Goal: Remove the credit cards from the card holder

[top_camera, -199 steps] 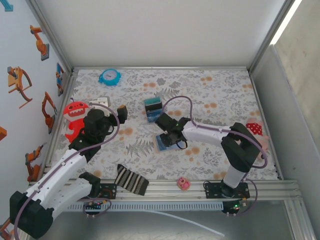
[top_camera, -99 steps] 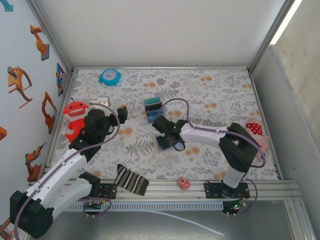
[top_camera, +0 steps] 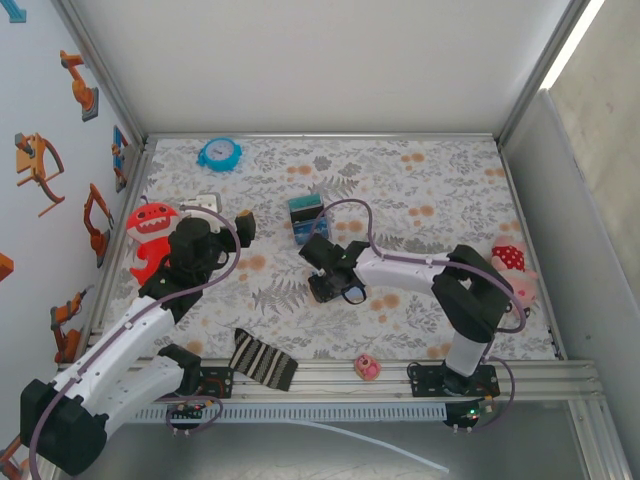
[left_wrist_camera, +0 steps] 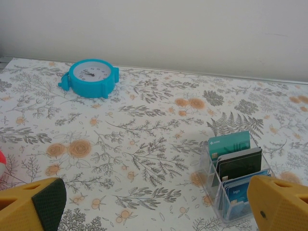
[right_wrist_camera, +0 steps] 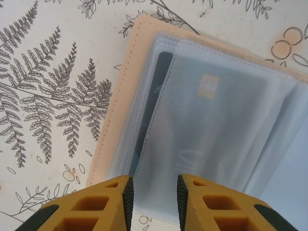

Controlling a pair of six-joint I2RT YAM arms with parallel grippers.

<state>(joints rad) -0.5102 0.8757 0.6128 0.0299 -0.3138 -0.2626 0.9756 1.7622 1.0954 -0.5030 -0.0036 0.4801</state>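
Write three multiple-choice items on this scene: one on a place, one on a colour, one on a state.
1. The right pincer is:
A. just above the card holder
B. up against the far wall
C. folded back at its own base

2. The clock is:
A. red
B. turquoise
C. black

3. The card holder lies:
A. folded shut
B. standing on its edge
C. open and flat, sleeves facing up

Answers:
1. A, since the right wrist view looks straight down past the pincer onto the holder's tan border and sleeves.
2. B, as the left wrist view shows its turquoise rim around a white face.
3. C, because clear sleeves with a card inside lie spread out flat on the patterned table.
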